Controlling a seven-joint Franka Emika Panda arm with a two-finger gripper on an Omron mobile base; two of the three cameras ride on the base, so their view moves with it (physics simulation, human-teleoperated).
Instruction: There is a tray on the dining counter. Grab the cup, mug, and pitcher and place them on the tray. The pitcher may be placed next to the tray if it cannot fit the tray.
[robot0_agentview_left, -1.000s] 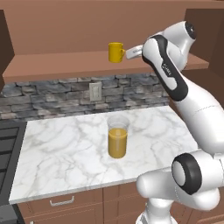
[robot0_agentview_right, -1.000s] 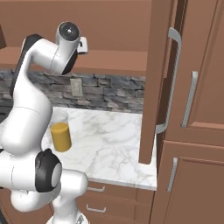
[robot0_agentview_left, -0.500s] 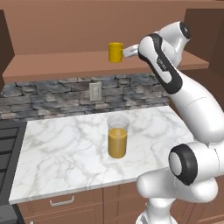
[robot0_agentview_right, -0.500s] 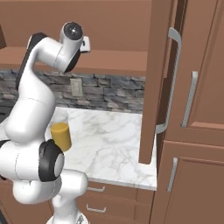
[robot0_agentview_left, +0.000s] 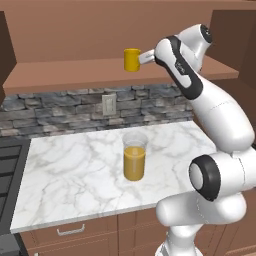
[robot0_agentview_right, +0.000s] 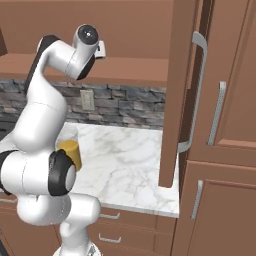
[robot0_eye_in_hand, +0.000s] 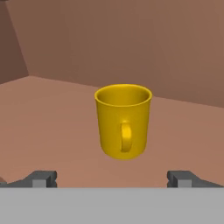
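My hand is spread wide and holds nothing. In the hand view my two finger tips stand far apart at the bottom, and the mug sits in the middle between them, a little ahead, not yet touched. Its handle is turned toward me, and its mouth is up.

The mug stands upright on the brown wooden shelf above the stone backsplash. In the left base view my hand is just beside the mug, coming at it from its right side at the same height.

I judge that I am in the step of fetching the mug, in the approach before the grasp. The next move, I think, calls for going straight forward until the body of the mug is between my fingers, and then pressing them together. The handle faces me, so I should take care that it goes between the fingers and does not push the mug away or turn it. The shelf is near under the fingers, so I must keep level.

Below, on the marble tabletop, the pitcher with orange juice stands upright, well apart from the mug. From the right base view I see the pitcher partly behind my own arm, and an open cabinet door to the right.
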